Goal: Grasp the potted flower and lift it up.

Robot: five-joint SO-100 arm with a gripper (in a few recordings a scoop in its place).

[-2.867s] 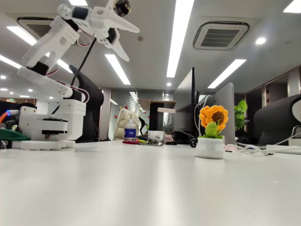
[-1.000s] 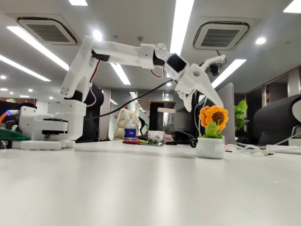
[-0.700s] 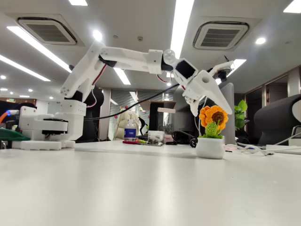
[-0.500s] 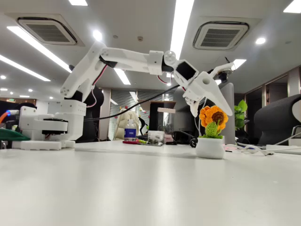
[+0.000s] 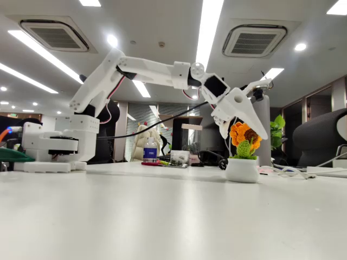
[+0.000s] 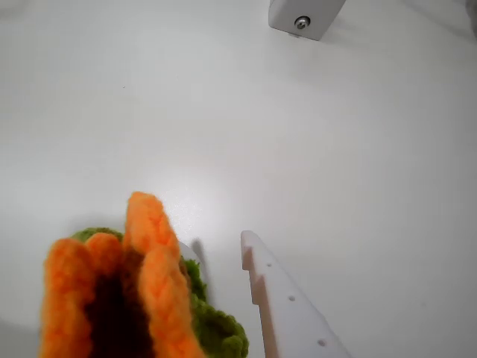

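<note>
Woolly, rough crochet on the potted flower [image 5: 245,142], smooth white pot; matt white plastic tool [image 5: 243,129]; bench [image 5: 162,216] smooth, faintly glossy.

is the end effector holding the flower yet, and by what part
Nothing is held. The end effector is open around the crocheted sunflower head, not closed on it; the white pot sits on the table.

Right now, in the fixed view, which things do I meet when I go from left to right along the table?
Arm base → water bottle → potted flower, with the gripper at its bloom → large-leafed green plant.
</note>
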